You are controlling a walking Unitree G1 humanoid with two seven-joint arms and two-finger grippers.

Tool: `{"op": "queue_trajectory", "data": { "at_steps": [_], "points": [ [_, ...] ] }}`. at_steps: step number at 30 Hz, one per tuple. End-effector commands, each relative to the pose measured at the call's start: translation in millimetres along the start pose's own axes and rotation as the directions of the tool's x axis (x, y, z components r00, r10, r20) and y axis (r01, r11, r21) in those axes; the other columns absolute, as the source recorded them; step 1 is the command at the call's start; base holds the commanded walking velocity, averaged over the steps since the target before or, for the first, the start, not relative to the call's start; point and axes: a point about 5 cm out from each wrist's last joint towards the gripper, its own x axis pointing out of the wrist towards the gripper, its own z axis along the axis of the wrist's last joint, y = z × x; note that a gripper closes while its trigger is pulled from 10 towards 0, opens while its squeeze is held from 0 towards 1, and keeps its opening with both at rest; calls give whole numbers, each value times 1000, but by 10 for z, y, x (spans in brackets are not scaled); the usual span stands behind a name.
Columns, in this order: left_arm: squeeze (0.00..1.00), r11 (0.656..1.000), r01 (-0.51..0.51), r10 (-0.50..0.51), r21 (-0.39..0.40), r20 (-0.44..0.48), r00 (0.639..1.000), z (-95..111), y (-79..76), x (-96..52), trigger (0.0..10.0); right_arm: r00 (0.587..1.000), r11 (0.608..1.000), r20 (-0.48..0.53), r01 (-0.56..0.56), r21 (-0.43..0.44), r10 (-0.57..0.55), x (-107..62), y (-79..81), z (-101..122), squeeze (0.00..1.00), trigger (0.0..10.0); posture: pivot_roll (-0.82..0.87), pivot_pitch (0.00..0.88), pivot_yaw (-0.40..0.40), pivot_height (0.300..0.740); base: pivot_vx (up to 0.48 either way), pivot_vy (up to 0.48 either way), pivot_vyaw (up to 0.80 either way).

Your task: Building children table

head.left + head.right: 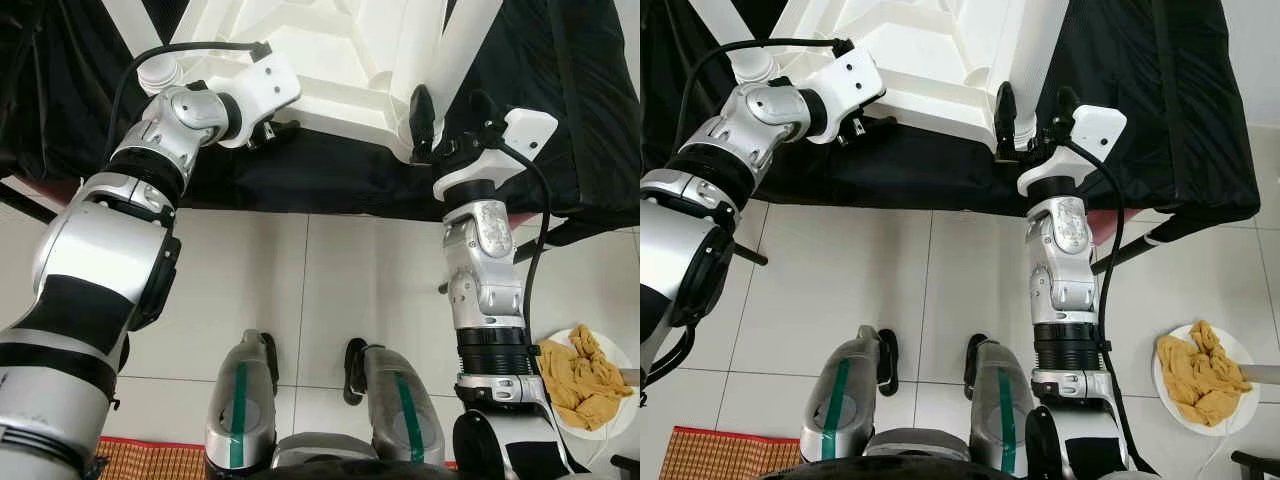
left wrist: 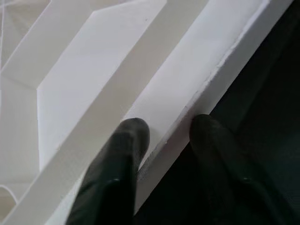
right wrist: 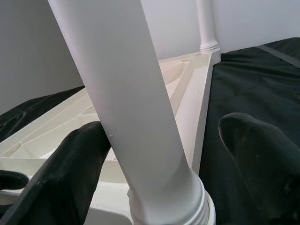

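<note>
A white plastic children's table [image 1: 330,70] lies upside down on a surface draped in black cloth [image 1: 300,175]. A white leg [image 1: 1025,50] stands in its near right corner socket, and another leg [image 1: 748,62] stands at the near left corner. My right gripper [image 3: 166,131] is open around the right leg near its base. One finger [image 3: 79,154] touches the leg and the other is apart from it. My left gripper [image 2: 164,124] is shut on the tabletop's near edge, one finger [image 2: 126,140] inside the rim and one outside, against the cloth.
On the tiled floor at the right lies a white plate [image 1: 620,360] holding a crumpled orange cloth [image 1: 585,385]. A woven mat [image 1: 140,462] lies at the lower left. My own legs and feet [image 1: 355,370] stand close before the draped surface.
</note>
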Motion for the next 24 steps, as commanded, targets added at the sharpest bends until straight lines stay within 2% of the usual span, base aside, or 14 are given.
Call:
{"op": "queue_trajectory", "data": {
  "at_steps": [1, 10, 11, 13, 14, 18, 22, 23, 24],
  "points": [
    [0, 995, 99, -100, -9, -36, 994, -100, -116, 9, 0, 1000, 1000, 11, 7, -9, -7, 7, -6, 33, 0, 10000, -31, 131, 68, 740, 0, 0, 0],
    [0, 986, 167, -167, -3, -43, 985, -149, -159, -21, 0, 1000, 1000, 12, 12, -12, -12, 2, -17, 34, 0, 10000, -30, 132, 70, 740, 0, 0, 0],
    [0, 983, 183, -183, -4, -45, 982, -169, -175, -29, 392, 1000, 1000, 12, 12, -13, -12, 3, -18, 34, 0, 10000, -28, 132, 69, 740, 0, 0, 0],
    [0, 981, 194, -194, -6, -45, 980, -182, -187, -34, 392, 1000, 1000, 12, 12, -13, -12, 4, -19, 35, 0, 10000, -28, 132, 69, 740, 0, 0, 0],
    [0, 977, 212, -212, 1, -42, 976, -194, -205, -41, 0, 1000, 1000, 11, 12, -14, -12, 5, -21, 34, 0, 10000, -26, 132, 67, 740, 0, 0, 0],
    [0, 968, 249, -249, -4, -34, 968, -217, -239, -55, 0, 1000, 1000, 11, 10, -13, -10, 6, -21, 32, 0, 10000, -23, 133, 66, 740, 0, 0, 0],
    [0, 936, 351, -351, 1, 2, 936, -257, -331, -94, 0, 1000, 1000, 11, 8, -15, -8, 24, -23, 34, 0, 10000, -19, 130, 63, 740, 0, 0, 0],
    [0, 930, 368, -368, 19, 9, 930, -267, -355, -106, 3569, 1000, 1000, 11, 6, -16, -6, 29, -24, 33, 0, 10000, -18, 129, 63, 740, 0, 0, 0],
    [0, 930, 368, -368, 19, 9, 930, -267, -355, -106, 3569, 1000, 1000, 11, 6, -16, -6, 29, -24, 33, 0, 10000, -18, 129, 63, 740, 0, 0, 0]
  ]
}}
